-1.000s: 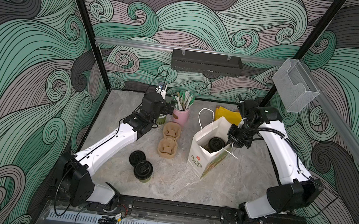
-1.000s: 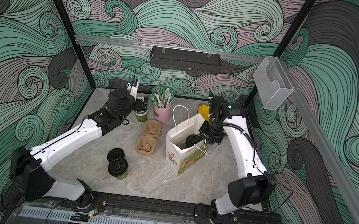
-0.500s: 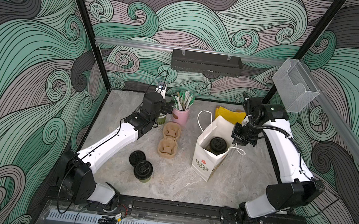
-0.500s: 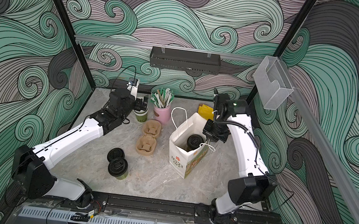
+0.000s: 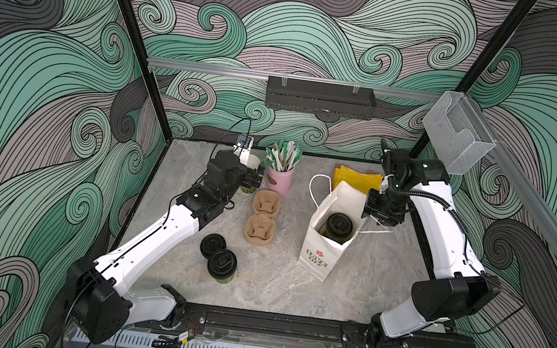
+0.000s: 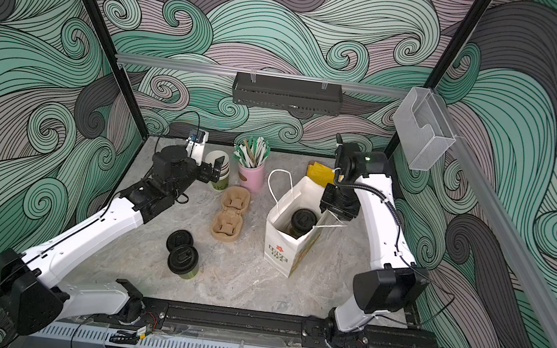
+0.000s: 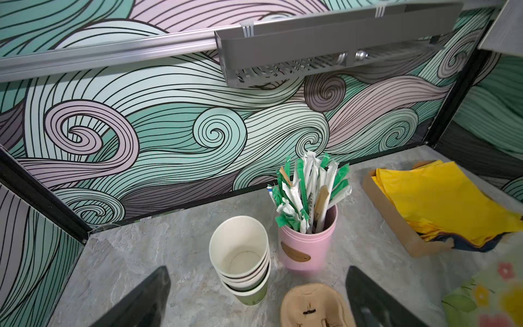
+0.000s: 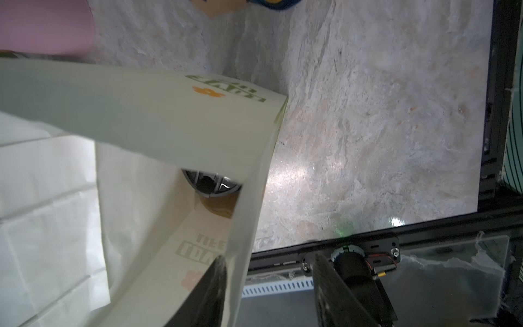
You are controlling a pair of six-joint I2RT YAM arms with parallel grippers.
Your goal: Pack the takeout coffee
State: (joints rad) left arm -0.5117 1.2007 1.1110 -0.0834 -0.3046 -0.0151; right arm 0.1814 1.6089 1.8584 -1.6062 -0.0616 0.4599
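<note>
1. We are holding the right gripper (image 8: 268, 257) at the rim of the white paper bag (image 5: 323, 256) with its jaws parted. The bag's side wall is running past one finger (image 8: 210, 288), but nothing is pinching it. We are judging that this arm is there to steady the bag's mouth, not to carry anything.
2. One lidded coffee cup (image 5: 337, 225) is sitting upright inside the bag, its black lid showing through the open mouth.
3. The second lidded coffee cup (image 5: 221, 266) is waiting on the marble table (image 5: 273, 290) near the front, well apart from the bag. A loose black lid (image 5: 212, 245) is lying just beside it.
4. We are hovering the left gripper (image 7: 256, 273) wide open and holding nothing. It is facing the stack of empty paper cups (image 7: 240, 254) at the back, not the cup that is left to pack.
5. A pink cup of wrapped straws (image 7: 307, 243) is standing just beside that stack, so any reach there is looking tight to us.
6. A two-cup pulp carrier is lying between the left arm and the bag, probably across the straight path from the table cup to the bag.
7. Yellow sheets in a cardboard tray (image 7: 424, 203) are resting behind the bag.
8. A white cord handle (image 5: 320, 175) is arching beside the bag's mouth, and the right gripper itself is crowding the rim. We are expecting both to narrow the opening for the second cup.
</note>
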